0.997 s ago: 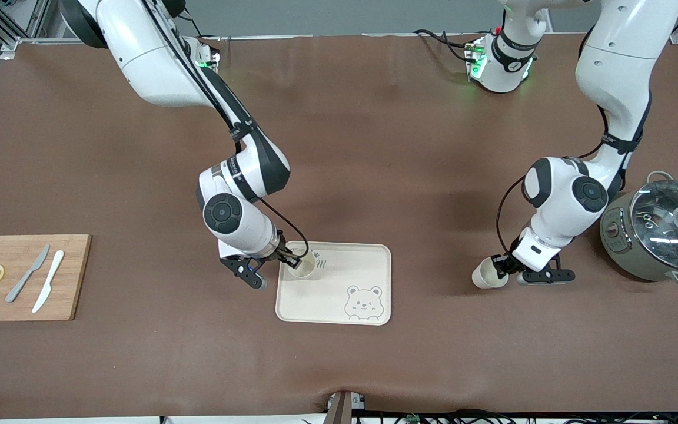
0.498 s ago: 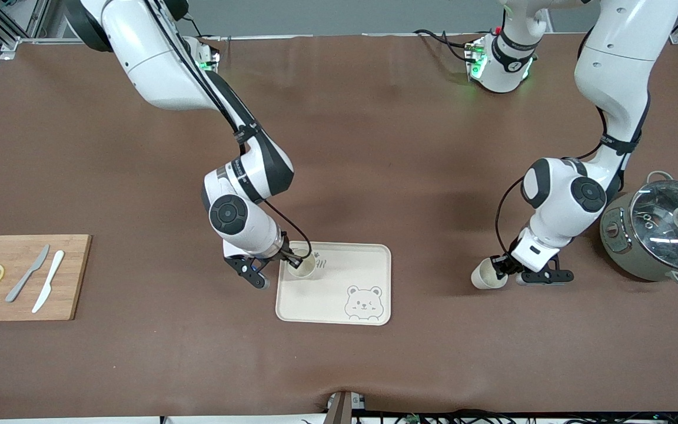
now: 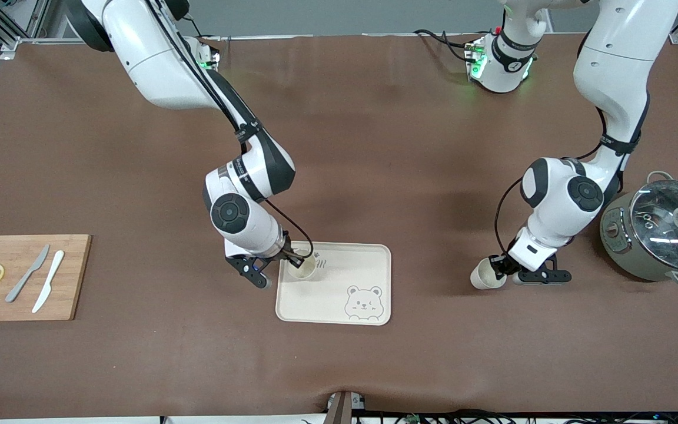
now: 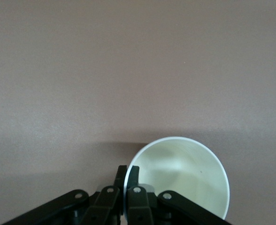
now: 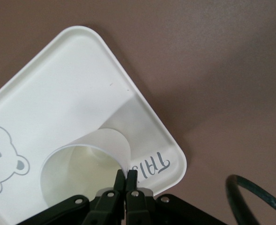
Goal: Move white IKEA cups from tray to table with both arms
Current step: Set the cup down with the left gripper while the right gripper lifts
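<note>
My right claw (image 3: 293, 257) is closed on the rim of one white cup (image 3: 303, 267), one finger inside and one outside the wall. This cup stands on the cream bear tray (image 3: 368, 259), in the corner nearest the right arm's base. My left claw (image 3: 499, 266) is clamped the same way on the rim of the second cup (image 3: 481, 280), on the brown desk (image 3: 374, 147) beside the grey-green lidded pot (image 3: 657, 232), well apart from the tray.

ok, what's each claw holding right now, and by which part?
Left claw pinches a white cup by its rim wall, over bare table. Right claw pinches the other cup by its rim, over the tray.
</note>
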